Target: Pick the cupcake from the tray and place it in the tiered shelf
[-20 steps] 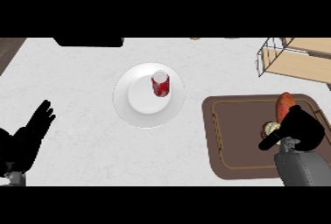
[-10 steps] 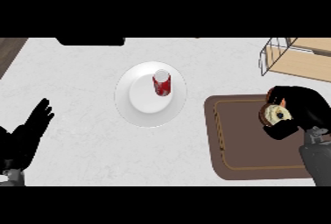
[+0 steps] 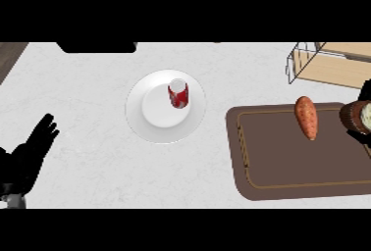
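The brown tray (image 3: 290, 181) is the easy landmark here, sitting on the pale counter (image 3: 94, 88) with its right end running off the view's right edge. The cupcake (image 3: 358, 115) is at the tray's upper right corner, right at that edge of the view, and the right hand (image 3: 363, 93) is wrapped around it: black fingers show above and below it, curled on the brown wrapper. Only a sliver of that hand is in view, the rest is cut off by the edge.

Also on the tray, just left of the cupcake but not touching it, lies an orange sweet potato (image 3: 306, 117), lengthwise up and down, its top end poking just past the tray's upper rim. The rest of the tray is bare.

Up and to the right of the tray is the tiered shelf (image 3: 326, 68), wire frame with wooden boards, partly cut off by the top and right edges. There's a strip of open counter between it and the tray's upper rim.

Left of the tray there's a white plate (image 3: 156, 120) with a red can (image 3: 178, 94) on it, a narrow gap of counter in between.

Well left of the tray, by the view's left edge, the left hand (image 3: 33, 152) rests with fingers straight and spread, holding nothing.
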Motion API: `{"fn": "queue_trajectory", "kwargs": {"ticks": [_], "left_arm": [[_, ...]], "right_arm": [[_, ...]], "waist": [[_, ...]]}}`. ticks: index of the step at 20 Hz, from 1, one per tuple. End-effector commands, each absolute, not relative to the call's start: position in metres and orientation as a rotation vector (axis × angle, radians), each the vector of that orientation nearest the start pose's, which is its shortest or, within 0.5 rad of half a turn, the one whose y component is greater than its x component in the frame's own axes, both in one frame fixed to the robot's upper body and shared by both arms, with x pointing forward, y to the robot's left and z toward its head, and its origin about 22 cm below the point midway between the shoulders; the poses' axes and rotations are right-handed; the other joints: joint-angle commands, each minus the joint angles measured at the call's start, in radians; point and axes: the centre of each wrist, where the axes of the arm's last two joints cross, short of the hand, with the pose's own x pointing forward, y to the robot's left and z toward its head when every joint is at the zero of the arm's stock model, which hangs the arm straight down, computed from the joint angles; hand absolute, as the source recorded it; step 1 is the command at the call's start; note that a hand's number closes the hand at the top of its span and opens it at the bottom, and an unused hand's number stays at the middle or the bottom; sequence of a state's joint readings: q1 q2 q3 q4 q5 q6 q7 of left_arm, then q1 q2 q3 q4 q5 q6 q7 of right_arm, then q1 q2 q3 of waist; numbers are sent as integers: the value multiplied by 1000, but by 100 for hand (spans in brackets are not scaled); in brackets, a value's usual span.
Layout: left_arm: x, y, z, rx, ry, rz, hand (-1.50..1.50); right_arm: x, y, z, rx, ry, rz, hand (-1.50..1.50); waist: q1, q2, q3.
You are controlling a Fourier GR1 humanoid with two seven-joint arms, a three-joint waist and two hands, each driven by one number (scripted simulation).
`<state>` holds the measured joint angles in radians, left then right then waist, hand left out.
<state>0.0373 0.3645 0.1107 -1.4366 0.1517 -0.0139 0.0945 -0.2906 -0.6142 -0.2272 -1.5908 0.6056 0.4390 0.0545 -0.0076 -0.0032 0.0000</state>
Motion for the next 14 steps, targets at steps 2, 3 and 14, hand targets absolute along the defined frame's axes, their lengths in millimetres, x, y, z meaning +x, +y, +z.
{"fn": "queue_trajectory", "kwargs": {"ticks": [2,3,14], "left_arm": [[224,358,2,271,-1331,-34,0],[214,354,-11,266,-1314,-23,0],[238,354,13,255,-1342,-41,0]], "right_arm": [[272,-414,224,-777,-1495,825,150],[265,-404,223,-744,-1520,778,150],[222,-445,324,-763,-1656,571,150]], "waist": [[-4,-2,0],[-12,-5,-1],[4,0,0]]}}
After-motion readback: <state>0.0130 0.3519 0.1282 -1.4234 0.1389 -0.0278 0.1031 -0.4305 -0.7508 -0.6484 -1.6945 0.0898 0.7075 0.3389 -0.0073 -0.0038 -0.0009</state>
